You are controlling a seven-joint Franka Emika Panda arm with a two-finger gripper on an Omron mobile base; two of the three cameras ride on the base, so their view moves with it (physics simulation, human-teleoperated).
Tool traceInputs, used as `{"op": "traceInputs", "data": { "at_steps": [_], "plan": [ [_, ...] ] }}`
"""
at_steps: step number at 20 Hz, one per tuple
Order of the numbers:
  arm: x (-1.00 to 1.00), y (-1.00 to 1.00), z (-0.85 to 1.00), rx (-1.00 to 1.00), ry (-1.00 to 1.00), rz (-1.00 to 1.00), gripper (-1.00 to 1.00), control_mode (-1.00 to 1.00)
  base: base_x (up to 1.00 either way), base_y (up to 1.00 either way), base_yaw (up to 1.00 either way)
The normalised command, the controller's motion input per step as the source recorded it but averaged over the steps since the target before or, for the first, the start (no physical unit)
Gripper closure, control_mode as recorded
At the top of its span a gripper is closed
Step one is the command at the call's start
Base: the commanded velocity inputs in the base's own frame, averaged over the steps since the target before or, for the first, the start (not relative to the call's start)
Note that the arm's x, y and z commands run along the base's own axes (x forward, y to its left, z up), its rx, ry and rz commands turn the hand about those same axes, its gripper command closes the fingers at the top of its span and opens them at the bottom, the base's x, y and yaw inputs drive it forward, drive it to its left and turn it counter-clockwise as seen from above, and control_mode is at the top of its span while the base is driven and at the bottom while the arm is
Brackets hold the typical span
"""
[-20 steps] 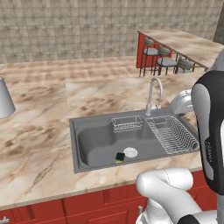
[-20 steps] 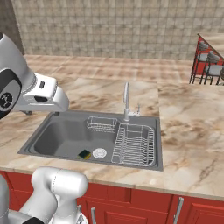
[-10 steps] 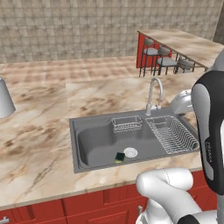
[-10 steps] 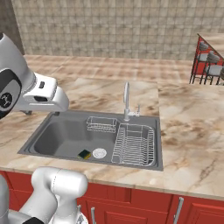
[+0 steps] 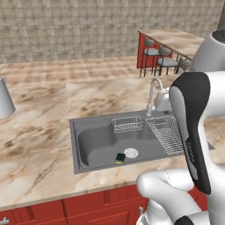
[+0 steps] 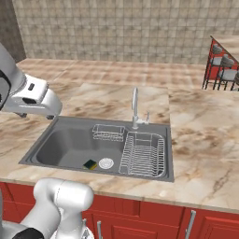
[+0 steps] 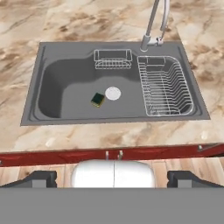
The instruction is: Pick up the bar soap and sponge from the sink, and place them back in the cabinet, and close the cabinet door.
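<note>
Dark finger tips of the gripper [image 7: 113, 179] stand at the near edge of the hand view, spread as wide apart as they go, with nothing between them. They hang above the red cupboard fronts [image 7: 109, 154] under the counter's front edge, well short of the sink [image 7: 43, 83].

Beyond that edge the grey steel basin sits sunk in the marble counter [image 7: 65, 26]. The sponge [image 7: 98, 99] lies on the basin floor, green face up with a yellow edge showing, just beside the white drain [image 7: 113, 92] and well apart from the jaws. In the left base view the sponge [image 5: 120, 157] sits close to the basin's front wall; the right base view shows the sponge [image 6: 90, 164] in the same spot, left of the drain [image 6: 106, 163].

A wire dish rack [image 7: 165, 85] fills the right part of the sink, a small wire basket [image 7: 113, 58] hangs on the back wall, and the chrome tap [image 7: 151, 26] rises behind them.

Farther off, the counter ends and floor runs back to a tiled wall [image 6: 116, 28], with grey stools [image 5: 159, 63] at a red-sided bar [image 5: 143, 50] to the right.
</note>
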Motion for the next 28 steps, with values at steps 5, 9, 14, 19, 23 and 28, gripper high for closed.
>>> {"op": "traceInputs", "data": {
  "at_steps": [5,9,14,19,23,28],
  "plan": [
    [0.22,0.24,-0.09,0.01,0.00,-0.13,-1.00,-1.00,0.00,0.00,0.00],
    [0.32,0.13,-0.03,0.05,0.00,-0.11,-1.00,-1.00,0.00,0.00,0.00],
    [0.33,0.03,-0.09,0.09,0.00,-0.09,-1.00,-1.00,0.00,0.00,0.00],
    [0.22,0.00,-0.08,0.12,0.03,-0.08,-1.00,-1.00,0.00,0.00,0.00],
    [0.17,0.04,-0.27,0.02,0.00,-0.07,-1.00,-1.00,0.00,0.00,0.00],
    [0.16,0.09,-0.27,0.00,0.00,-0.06,-1.00,-1.00,0.00,0.00,0.00]
  ]
}}
